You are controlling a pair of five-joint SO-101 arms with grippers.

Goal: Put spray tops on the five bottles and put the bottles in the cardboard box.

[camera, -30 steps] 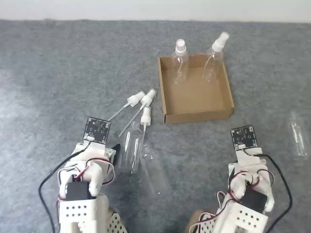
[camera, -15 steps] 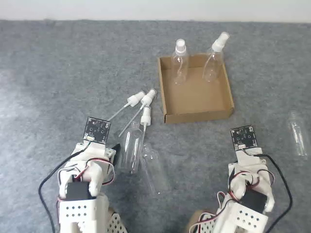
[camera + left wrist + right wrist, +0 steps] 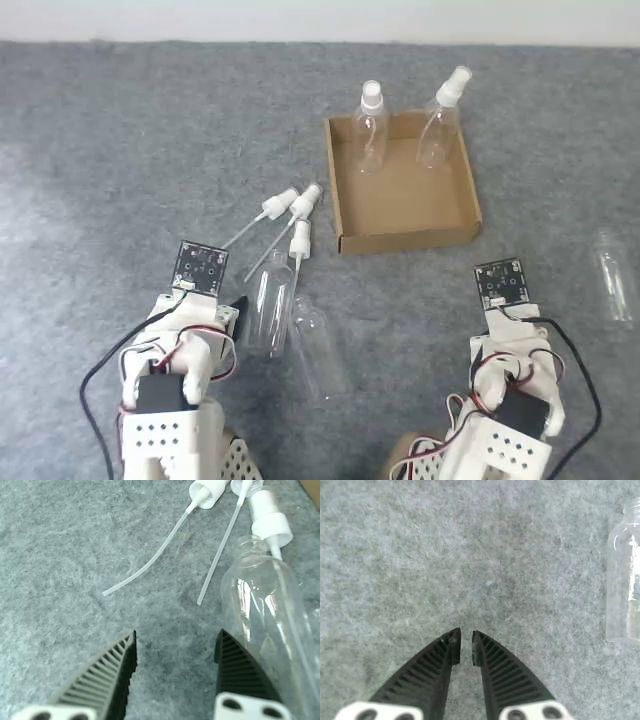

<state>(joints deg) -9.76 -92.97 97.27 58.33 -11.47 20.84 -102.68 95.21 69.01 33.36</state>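
Nothing has visibly shifted since the earlier frames; both arms and every item sit where they were.

Five clear bottles are in sight. Two stand upright at the far side of the cardboard box (image 3: 405,239), a left bottle (image 3: 370,132) and a right bottle (image 3: 438,130), each wearing a white spray top. Two more lie on the grey carpet (image 3: 120,150) just to the right of the left gripper: a near bottle (image 3: 268,305) and, touching its side, a second bottle (image 3: 318,345). The fifth bottle (image 3: 612,275) lies well apart at the right edge of the carpet.

Three spray tops lie outside the box. Two loose tops (image 3: 280,205) (image 3: 308,198) rest side by side with their tubes trailing on the carpet. The third top (image 3: 300,238) sits at the near bottle's neck, its tube running alongside the bottle and the cap not seated.

The left gripper (image 3: 176,637) has its jaws spread over bare carpet, just beside the near bottle and pinching nothing. The right gripper (image 3: 465,635) has its jaws almost pressed together, a thin slit between them, with nothing held.

From above, both grippers are largely hidden under their wrists. The near bottle and the fifth bottle are each cut off in the wrist views, and the clear outlines are faint against the carpet.
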